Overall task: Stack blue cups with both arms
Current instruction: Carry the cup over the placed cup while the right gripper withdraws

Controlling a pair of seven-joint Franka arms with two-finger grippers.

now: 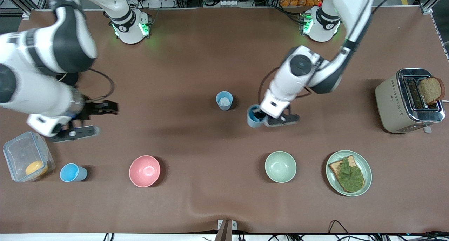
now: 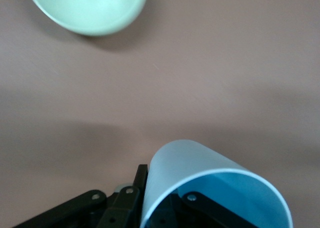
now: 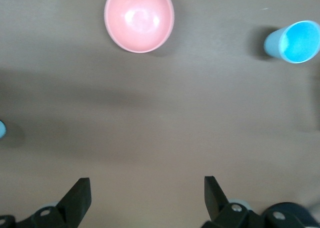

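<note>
Along the edge of the brown table (image 1: 210,206) nearest the front camera runs a row of things: a clear lidded container (image 1: 26,160) holding something orange at the right arm's end, then a light-blue cup (image 1: 72,172) standing upright just beside it, a pink bowl (image 1: 144,171), a pale green bowl (image 1: 280,166), and a green plate (image 1: 364,165) with a slice of bread under a leaf, toward the left arm's end. Farther from the camera, over the bare table above the container and that first cup, hangs the right gripper (image 1: 89,120); its two black fingers (image 3: 77,200) stand wide apart with nothing between them, and the cup (image 3: 295,41) lies well apart from it, nearer the camera. Near the middle of the table the left gripper (image 1: 261,116) is closed on the wall of a second blue cup (image 1: 254,116): in the left wrist view one finger (image 2: 200,205) sits inside the cup's mouth and the other presses outside its wall, so the cup (image 2: 200,178) is pinched by its rim. That cup is lifted off the table. Just beside it, toward the right arm's end and a little farther from the camera, a third blue cup (image 1: 224,100) stands upright with something pale inside. Toward the left arm's end, a cream toaster (image 1: 408,100) has a slice of brown bread sticking out of one slot.
</note>
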